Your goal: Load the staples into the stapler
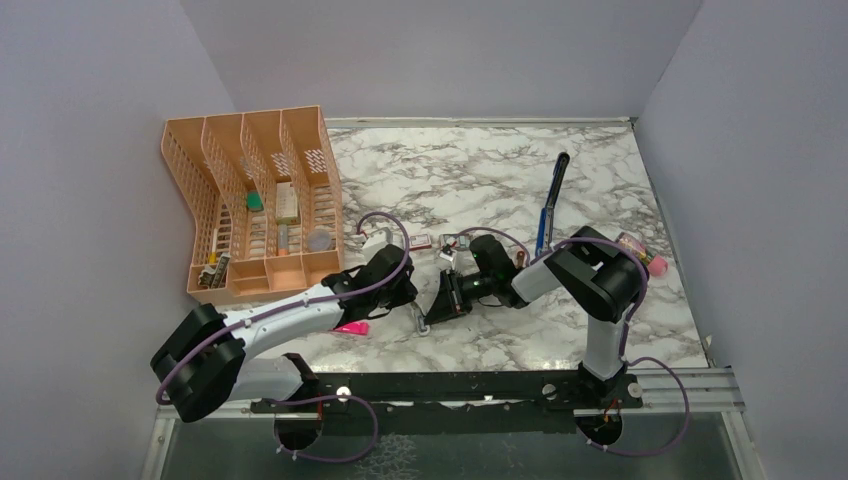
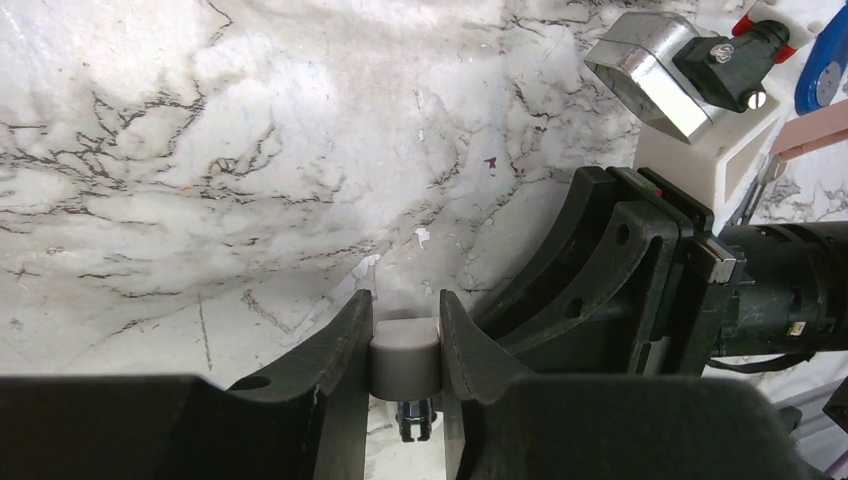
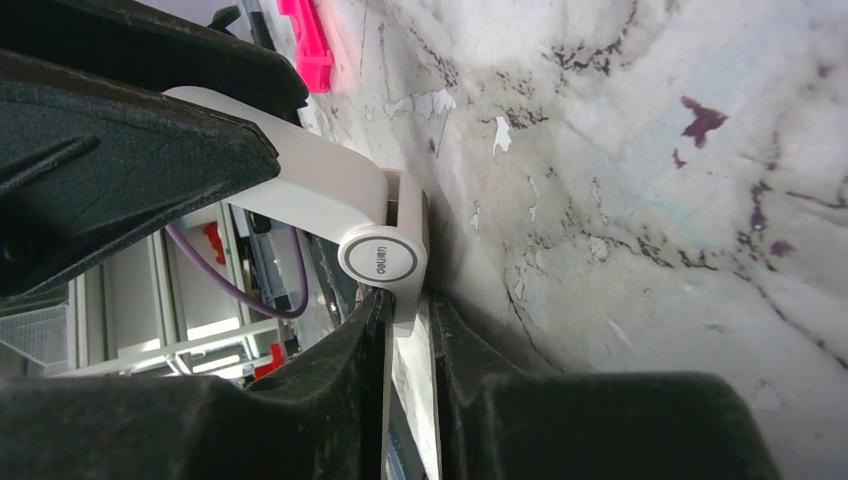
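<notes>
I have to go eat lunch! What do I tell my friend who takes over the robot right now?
The left gripper is shut on one end of the white stapler.
The right gripper has its fingers close on both sides of the hinge end; I can't tell if it is squeezing.
The stapler is between the two arms, mid-table, and looks hinged open.
The staple box sits farther back on the table, untouched.
Done: stapler in hand. Left: fetch staples, slide them in, close it.

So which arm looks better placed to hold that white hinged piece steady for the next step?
Left, probably. The left tool squarely clamps the thick end of the white hinged piece. The right tool only straddles its thin edge by the round hinge, with less to grip.
</notes>
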Robot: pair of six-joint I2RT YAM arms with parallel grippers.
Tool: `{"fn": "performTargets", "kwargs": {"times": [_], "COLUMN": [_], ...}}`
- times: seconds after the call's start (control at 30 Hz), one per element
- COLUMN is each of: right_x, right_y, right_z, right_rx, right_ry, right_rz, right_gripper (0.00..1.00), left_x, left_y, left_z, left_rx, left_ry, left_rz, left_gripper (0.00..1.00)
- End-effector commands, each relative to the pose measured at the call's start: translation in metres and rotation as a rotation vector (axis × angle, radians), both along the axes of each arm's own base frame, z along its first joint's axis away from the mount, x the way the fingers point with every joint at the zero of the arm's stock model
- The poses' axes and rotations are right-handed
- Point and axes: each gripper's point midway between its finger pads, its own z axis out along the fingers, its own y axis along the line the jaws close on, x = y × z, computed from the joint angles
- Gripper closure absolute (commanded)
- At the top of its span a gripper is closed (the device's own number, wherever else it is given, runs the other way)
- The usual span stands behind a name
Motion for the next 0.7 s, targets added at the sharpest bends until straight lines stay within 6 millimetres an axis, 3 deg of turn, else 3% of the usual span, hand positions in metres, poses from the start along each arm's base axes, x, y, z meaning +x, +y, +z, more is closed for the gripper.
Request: {"fn": "performTargets", "kwargs": {"times": [0.0,0.3,0.47,0.67], "right_x": [0.010,0.028,0.068,0.118], "right_y": [-0.002,-0.013,-0.038,-0.079], "right_z": [-0.010,0.003,0.007,0.031], "right_rx": [-0.052,-0.093,-0.298,-0.571], "right_ry": [-0.048,-0.096,-0.230,-0.383], "right_rz": [-0.057,-0.161,-0.336,-0.561], "right_gripper": [0.74,0.47,0.47,0.53], "left_x": [0.007,0.023,0.032,0.042], "left_y": [0.005,0.028,0.028,0.005], "left_z": [0.008,0.028,0.028,0.021], "left_rx": [0.065,0.214,0.285,0.325], "left_ry": [-0.036,-0.108,-0.119,-0.080], "left_rz": [0.007,0.047,0.031,-0.054], "left_gripper": [0.90,0.91,0.91,0.91]}}
